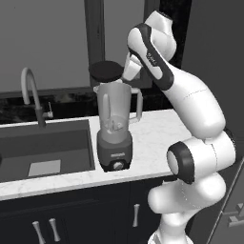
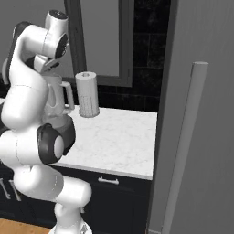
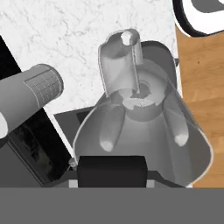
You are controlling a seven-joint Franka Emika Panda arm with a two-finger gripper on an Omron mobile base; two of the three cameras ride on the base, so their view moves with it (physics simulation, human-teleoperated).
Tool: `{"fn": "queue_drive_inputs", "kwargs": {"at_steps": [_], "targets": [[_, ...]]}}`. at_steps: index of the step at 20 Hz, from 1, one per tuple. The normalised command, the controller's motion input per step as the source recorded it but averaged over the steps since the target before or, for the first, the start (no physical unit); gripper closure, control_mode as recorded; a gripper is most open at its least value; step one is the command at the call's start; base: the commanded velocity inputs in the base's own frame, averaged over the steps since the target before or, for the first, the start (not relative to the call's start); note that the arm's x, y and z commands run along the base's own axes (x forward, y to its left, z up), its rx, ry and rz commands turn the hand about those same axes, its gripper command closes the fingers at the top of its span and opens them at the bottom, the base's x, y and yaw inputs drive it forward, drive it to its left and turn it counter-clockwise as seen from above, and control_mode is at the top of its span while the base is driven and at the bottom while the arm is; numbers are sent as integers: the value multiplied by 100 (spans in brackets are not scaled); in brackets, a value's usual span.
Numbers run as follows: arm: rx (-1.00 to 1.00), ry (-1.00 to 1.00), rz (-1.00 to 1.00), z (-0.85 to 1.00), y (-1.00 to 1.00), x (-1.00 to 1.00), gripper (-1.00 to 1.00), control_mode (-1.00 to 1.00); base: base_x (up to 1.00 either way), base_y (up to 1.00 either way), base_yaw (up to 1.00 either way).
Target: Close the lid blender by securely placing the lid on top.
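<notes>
The blender (image 1: 114,124) stands on the white marble counter (image 1: 157,133) just right of the sink, a clear jar (image 3: 144,127) with a side handle on a dark grey base with a front knob. The black round lid (image 1: 106,71) hovers a little above the jar's mouth, slightly off to the left, level. My gripper (image 1: 124,72) holds it from the right side, shut on its edge. In the hand view the lid (image 3: 111,170) is a black block at the bottom, with the open jar mouth right below. In the right base view my arm hides most of the blender (image 2: 61,98).
A dark sink (image 1: 47,147) with a curved faucet (image 1: 33,90) lies left of the blender. A paper towel roll (image 2: 87,93) stands behind it by the window. A tall grey door with a long handle (image 2: 183,151) rises at the counter's right end.
</notes>
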Motion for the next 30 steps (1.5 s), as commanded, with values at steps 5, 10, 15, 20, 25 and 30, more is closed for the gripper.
{"fn": "queue_drive_inputs", "kwargs": {"at_steps": [5, 10, 15, 20, 25, 30], "targets": [[-5, 0, 4, -30, 2, 29, 100, -100, 0, 0, 0], [0, 0, 5, -25, 0, 40, 100, -100, 0, 0, 0], [0, 0, 6, -22, 0, 35, 100, -100, 0, 0, 0], [0, 0, 9, -5, -20, 10, 100, -100, 0, 0, 0], [1, 0, 4, 0, -14, -1, 100, -100, 0, 0, 0], [0, 0, 0, 0, -16, 0, 100, -100, 0, 0, 0]]}}
